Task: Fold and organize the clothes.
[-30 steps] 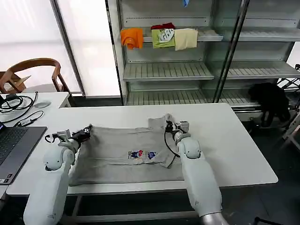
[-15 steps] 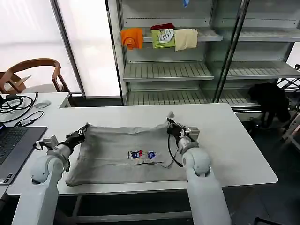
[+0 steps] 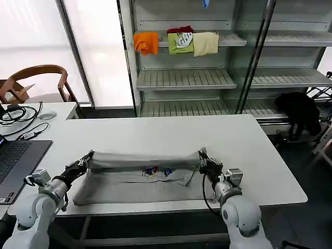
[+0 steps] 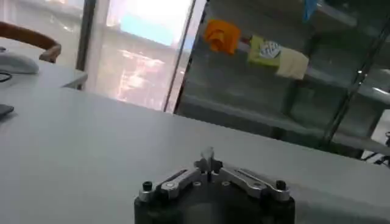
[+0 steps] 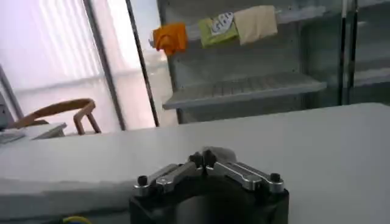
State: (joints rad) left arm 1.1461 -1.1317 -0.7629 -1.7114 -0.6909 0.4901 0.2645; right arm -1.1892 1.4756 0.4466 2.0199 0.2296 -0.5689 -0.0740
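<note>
White table (image 3: 155,129) before shelves holds a grey shirt (image 3: 137,179) at 6 o'clock. Left gripper (image 3: 87,157) at 9 and right gripper (image 3: 203,157) at 3 are clamped on its far hem, pulling nearward. Uneven pulling could skew the fold; a slipping corner would collapse it.

A light grey soft cotton shirt (image 3: 137,176) lies on the white rectangular tabletop (image 3: 155,132) near its front edge, its far edge lifted and stretched between the left hand (image 3: 84,162) at its left corner and the right hand (image 3: 204,161) at its right corner, each closed on the cloth. Left of the shirt, a dark flat laptop (image 3: 15,161) sits at the tabletop's left edge. Behind the tabletop stands a grey metal shelving rack (image 3: 187,78), with three folded garments (image 3: 176,41) side by side on its upper shelf.
</note>
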